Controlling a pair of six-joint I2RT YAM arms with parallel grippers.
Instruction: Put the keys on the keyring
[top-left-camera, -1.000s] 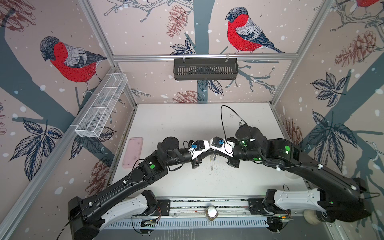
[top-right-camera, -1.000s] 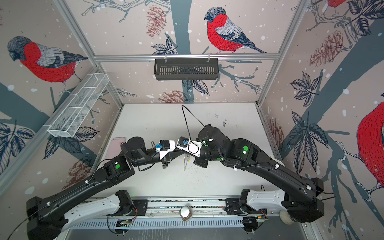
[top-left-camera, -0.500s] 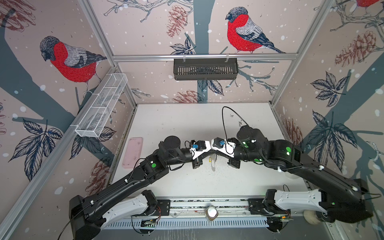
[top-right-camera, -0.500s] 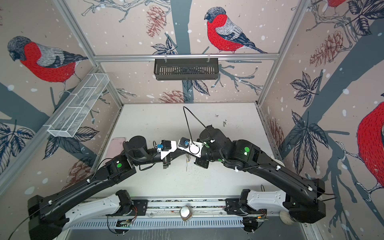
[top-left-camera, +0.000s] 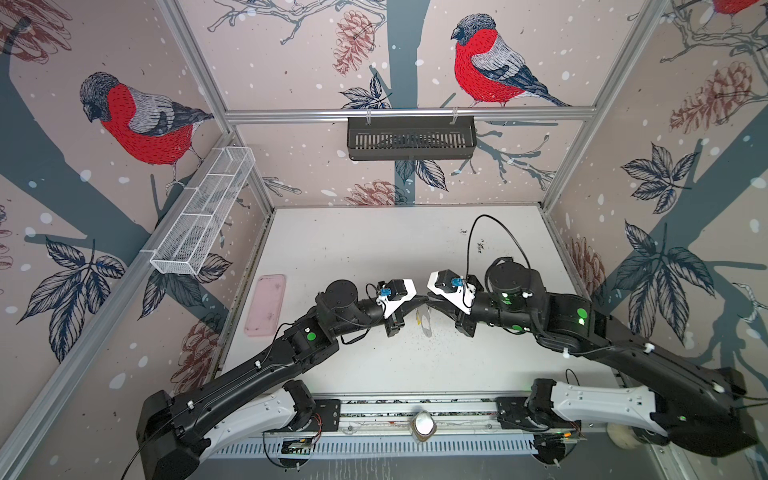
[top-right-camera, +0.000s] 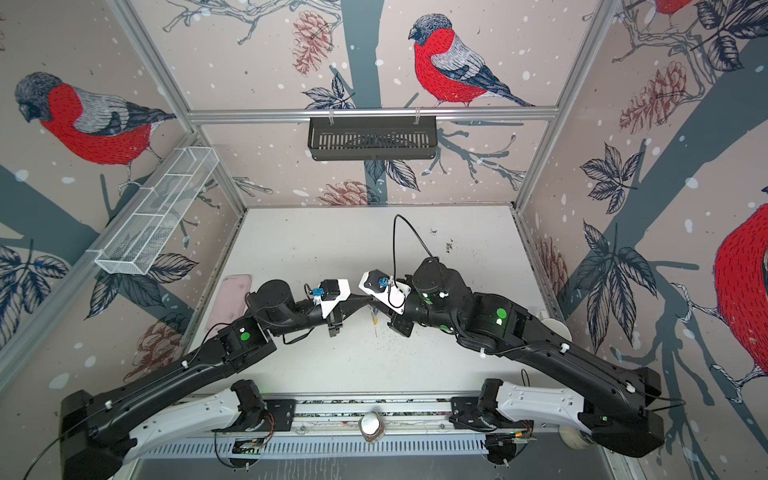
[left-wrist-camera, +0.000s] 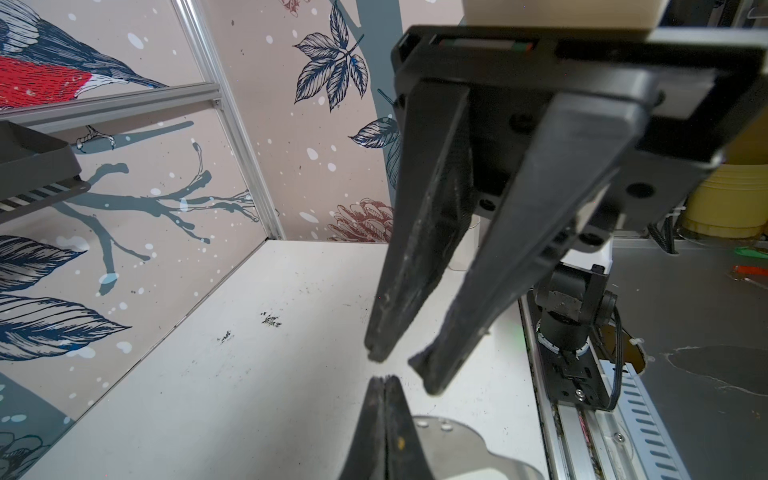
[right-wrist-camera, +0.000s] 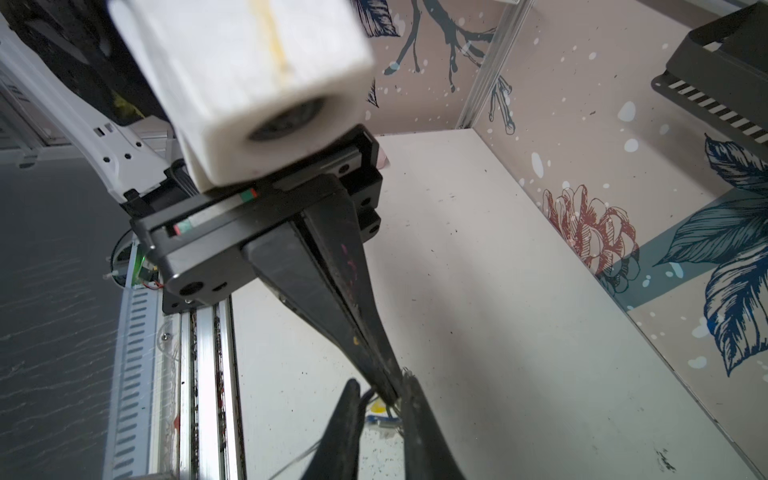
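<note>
So, containers first: the pink tray lies flat at the left edge of the worktop, well apart from both arms. A white mesh basket hangs on the left wall rail and a dark slotted basket on the back rail. The mesh one looks empty; I can't read the contents of the dark one through the slots.

Both arms meet tip to tip over the middle of the worktop. On the left gripper the jaws are pressed fully together; whether a ring is pinched between them, can't tell. On the right gripper the jaws stand a modest gap apart with nothing clamped, and in the right wrist view they straddle the left tip.

Just beside the left jaws is the keyring, a grey plate with small holes near its edge and part of the cutout showing. In both top views it's a pale sliver just below where the tips meet. Lying flat or hanging, can't tell. Bunched under the tips, between the right jaws, are the keys: a yellow tag, a bit of blue, silver metal, with thin wire loops beside them.

Hard to see:
- From above, the tips show only in the gap between the arms' white camera housings.
- In the left wrist view the frame edge cuts off the keyring.
- The jaws mask most of the keys.
- A yellow tub stands beyond the worktop, partly behind the right gripper body.
</note>
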